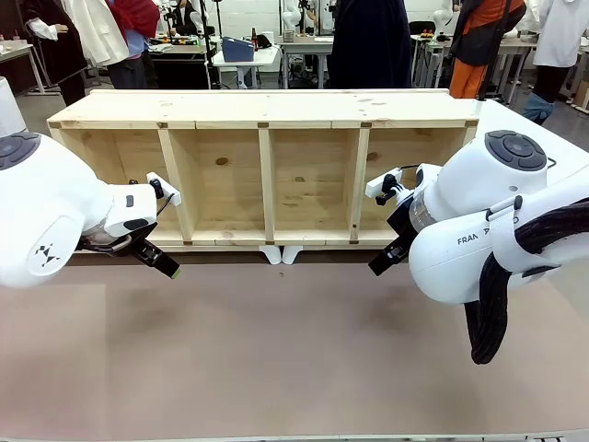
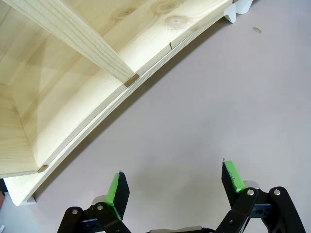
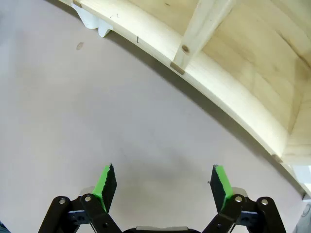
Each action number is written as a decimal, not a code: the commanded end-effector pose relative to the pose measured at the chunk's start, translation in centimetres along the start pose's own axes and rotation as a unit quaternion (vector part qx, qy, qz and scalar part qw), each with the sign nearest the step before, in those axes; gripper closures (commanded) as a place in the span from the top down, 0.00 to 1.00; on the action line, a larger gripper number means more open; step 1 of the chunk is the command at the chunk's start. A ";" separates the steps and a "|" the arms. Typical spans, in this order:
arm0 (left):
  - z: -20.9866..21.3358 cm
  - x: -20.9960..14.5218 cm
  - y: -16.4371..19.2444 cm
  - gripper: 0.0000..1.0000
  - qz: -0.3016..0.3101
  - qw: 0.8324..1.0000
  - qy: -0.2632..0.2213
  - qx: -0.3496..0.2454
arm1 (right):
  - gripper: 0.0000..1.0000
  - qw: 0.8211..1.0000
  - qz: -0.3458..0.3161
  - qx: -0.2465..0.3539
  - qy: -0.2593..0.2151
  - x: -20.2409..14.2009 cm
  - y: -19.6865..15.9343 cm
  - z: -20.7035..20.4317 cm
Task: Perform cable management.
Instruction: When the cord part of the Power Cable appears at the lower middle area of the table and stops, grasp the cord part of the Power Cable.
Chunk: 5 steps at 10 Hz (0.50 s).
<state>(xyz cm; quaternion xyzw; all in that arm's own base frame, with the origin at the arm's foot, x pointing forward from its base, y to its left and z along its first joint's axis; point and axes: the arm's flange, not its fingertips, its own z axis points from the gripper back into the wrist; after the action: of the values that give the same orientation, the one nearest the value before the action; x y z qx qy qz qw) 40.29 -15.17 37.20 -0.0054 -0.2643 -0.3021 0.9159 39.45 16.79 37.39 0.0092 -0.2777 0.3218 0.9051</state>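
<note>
The left arm (image 1: 55, 212) enters over the near left part of the worktop (image 1: 276, 359). The left tool (image 1: 166, 267) hangs above the bare worktop just in front of the wooden shelf's (image 1: 267, 110) leftmost compartment. In the left wrist view the left tool (image 2: 175, 182) has its green pads (image 2: 118, 189) set well apart, with nothing between them.

The shelf spans the far half of the worktop, its four open compartments facing the robot. Two small white pieces (image 1: 281, 253) sit under the middle of its near edge.

The right tool (image 1: 382, 262) hangs before the rightmost compartment. In the right wrist view the right tool (image 3: 163, 182) is likewise spread wide and unloaded. A thick black braided hose (image 1: 492, 295) loops down the right arm (image 1: 488, 212).

The location of the cable cannot be told.
</note>
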 end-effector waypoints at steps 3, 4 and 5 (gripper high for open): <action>0.0 0.0 0.1 1.00 0.002 1.000 0.000 0.000 | 1.00 1.000 0.000 0.000 0.000 0.0 0.0 0.0; 0.0 0.0 0.1 1.00 0.002 1.000 0.000 0.000 | 1.00 1.000 0.000 0.000 0.000 0.0 0.0 0.0; 0.0 0.0 0.0 1.00 0.000 1.000 0.000 0.000 | 1.00 1.000 0.000 0.000 0.000 0.0 0.0 0.0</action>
<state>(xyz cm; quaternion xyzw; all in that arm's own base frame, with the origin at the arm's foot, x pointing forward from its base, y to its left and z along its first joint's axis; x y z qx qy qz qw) 40.28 -15.21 37.19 -0.0054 -0.2643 -0.3025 0.9158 39.45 16.79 37.39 0.0092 -0.2777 0.3218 0.9051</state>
